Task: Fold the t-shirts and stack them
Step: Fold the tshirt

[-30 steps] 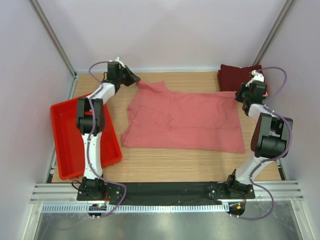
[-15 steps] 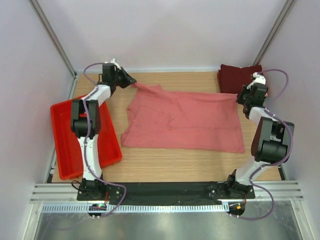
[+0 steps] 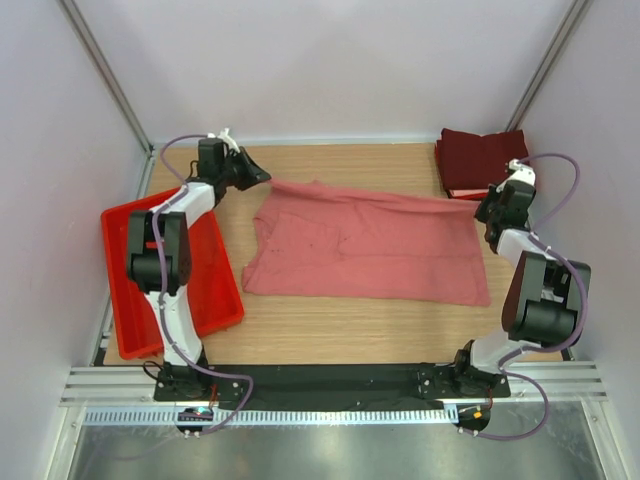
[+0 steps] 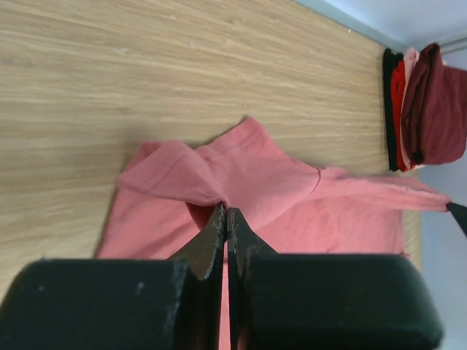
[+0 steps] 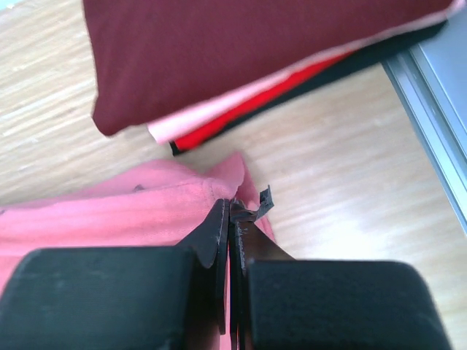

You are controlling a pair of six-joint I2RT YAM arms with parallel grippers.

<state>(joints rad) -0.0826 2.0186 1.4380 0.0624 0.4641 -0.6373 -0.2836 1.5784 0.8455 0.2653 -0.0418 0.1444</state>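
Observation:
A salmon-pink t-shirt (image 3: 370, 245) lies spread across the middle of the wooden table, its far edge lifted and pulled taut between my two grippers. My left gripper (image 3: 262, 177) is shut on the shirt's far left corner (image 4: 219, 171). My right gripper (image 3: 484, 204) is shut on the far right corner (image 5: 182, 200). A stack of folded shirts (image 3: 480, 160), dark maroon on top with pale pink, red and black layers under it (image 5: 241, 51), sits at the far right corner, just beyond my right gripper.
A red plastic tray (image 3: 135, 275) stands at the left edge, under the left arm. Metal frame posts rise at both back corners. A metal rail (image 5: 438, 109) runs along the table's right edge.
Both grippers moved toward the near side and a little outward with the shirt's far edge. The far edge now hangs taut in a straight line and folds over the shirt.

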